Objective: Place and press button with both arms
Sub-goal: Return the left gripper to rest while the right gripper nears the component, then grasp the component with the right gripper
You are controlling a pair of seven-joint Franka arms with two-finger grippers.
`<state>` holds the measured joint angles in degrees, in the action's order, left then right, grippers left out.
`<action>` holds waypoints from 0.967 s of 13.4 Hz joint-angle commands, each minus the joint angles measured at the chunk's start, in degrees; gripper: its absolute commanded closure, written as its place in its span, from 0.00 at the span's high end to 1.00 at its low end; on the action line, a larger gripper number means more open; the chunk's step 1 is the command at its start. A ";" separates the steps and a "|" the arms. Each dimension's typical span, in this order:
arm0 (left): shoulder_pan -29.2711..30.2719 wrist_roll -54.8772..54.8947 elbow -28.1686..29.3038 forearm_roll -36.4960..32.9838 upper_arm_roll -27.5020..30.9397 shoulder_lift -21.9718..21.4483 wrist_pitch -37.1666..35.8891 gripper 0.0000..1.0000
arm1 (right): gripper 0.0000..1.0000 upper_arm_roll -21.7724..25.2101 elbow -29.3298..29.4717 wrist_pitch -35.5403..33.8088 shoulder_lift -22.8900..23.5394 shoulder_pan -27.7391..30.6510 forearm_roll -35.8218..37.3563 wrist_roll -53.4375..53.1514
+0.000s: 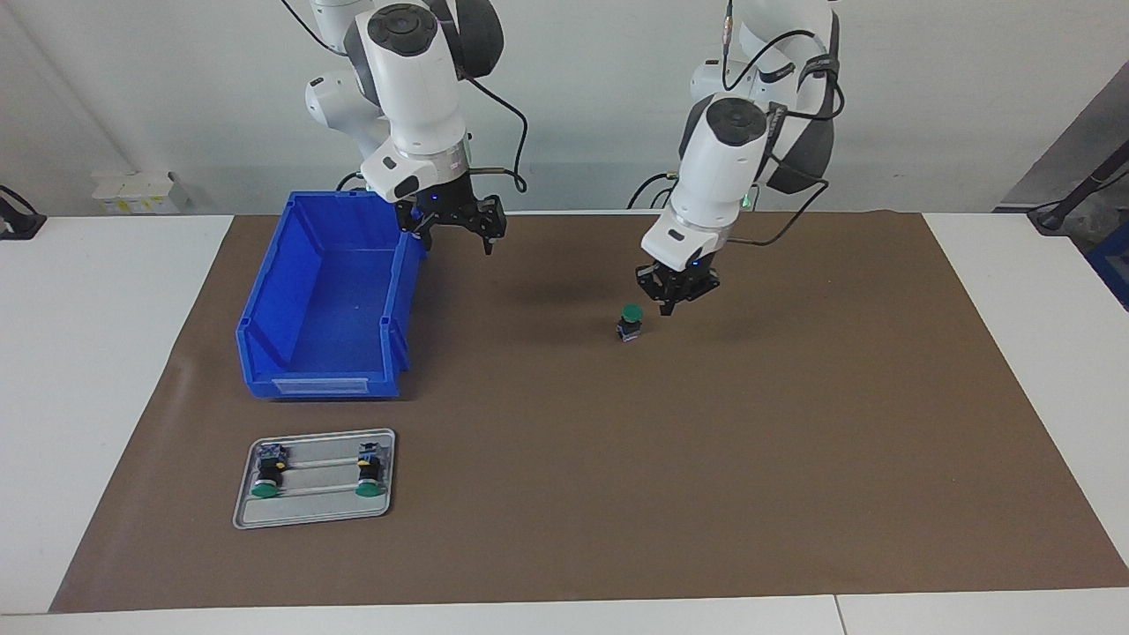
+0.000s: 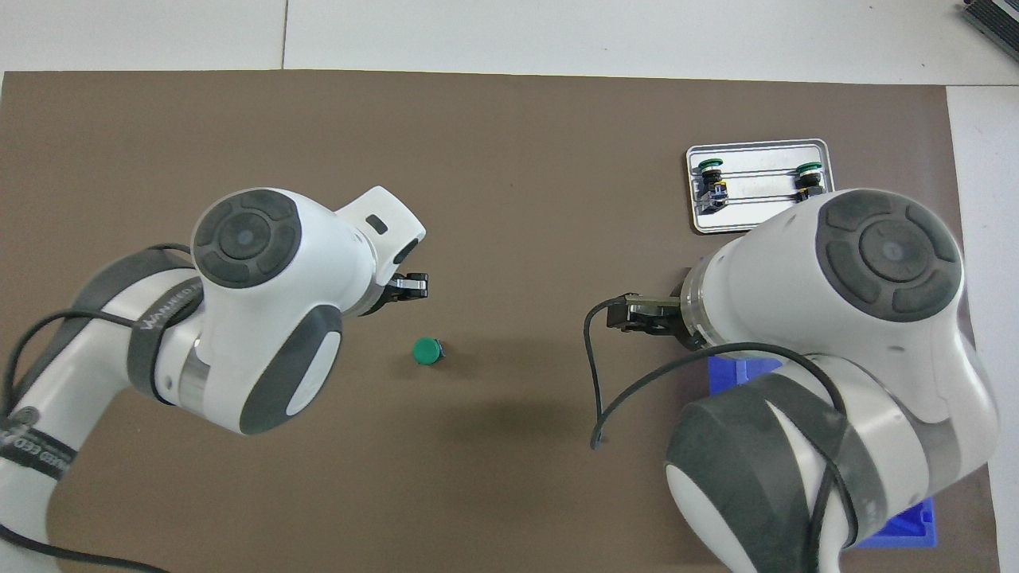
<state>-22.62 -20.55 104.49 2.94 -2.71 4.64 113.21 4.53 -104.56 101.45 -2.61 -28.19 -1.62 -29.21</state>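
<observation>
Blue bin (image 1: pixel 328 300) holds nothing visible, grey tray (image 1: pixel 313 510) carries two buttons; left end effector (image 1: pixel 677 298) narrow, right end effector (image 1: pixel 459 231) wide.

We can make out pale lettering on the grey band of the left arm (image 2: pixel 171 318), at the middle left of the overhead view, though not read it. The blue bin's (image 1: pixel 326 300) label looks blank.

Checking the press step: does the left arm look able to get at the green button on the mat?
Probably yes: the left gripper hangs just beside the button, with only bare mat between them.
</observation>
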 commanded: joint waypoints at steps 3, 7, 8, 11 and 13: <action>13.53 15.68 -6.66 -0.92 -0.28 -1.47 -9.31 0.16 | 1.00 -0.23 -4.86 11.45 -0.12 -4.13 -2.07 9.61; 21.20 24.95 -6.93 -0.92 -0.19 -5.60 -12.93 0.75 | 1.00 -0.31 -3.11 22.89 8.66 -12.22 -2.16 3.15; 21.47 24.86 -6.93 -0.92 -0.19 -6.22 -13.02 0.98 | 1.00 -0.31 -2.49 25.70 10.85 -14.07 -2.07 -1.33; 21.56 24.51 -8.15 -0.83 -0.19 -7.19 -15.91 1.00 | 1.00 -0.31 1.36 30.73 17.35 -17.76 -1.90 -6.12; 21.65 24.42 -11.31 -0.92 -0.19 -6.49 -20.12 1.00 | 1.00 -0.31 4.18 31.43 20.97 -18.74 -1.11 -6.21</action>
<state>-1.31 4.13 96.37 2.83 -2.60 -2.41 97.23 4.10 -104.73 132.56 14.45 -46.64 -3.12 -34.52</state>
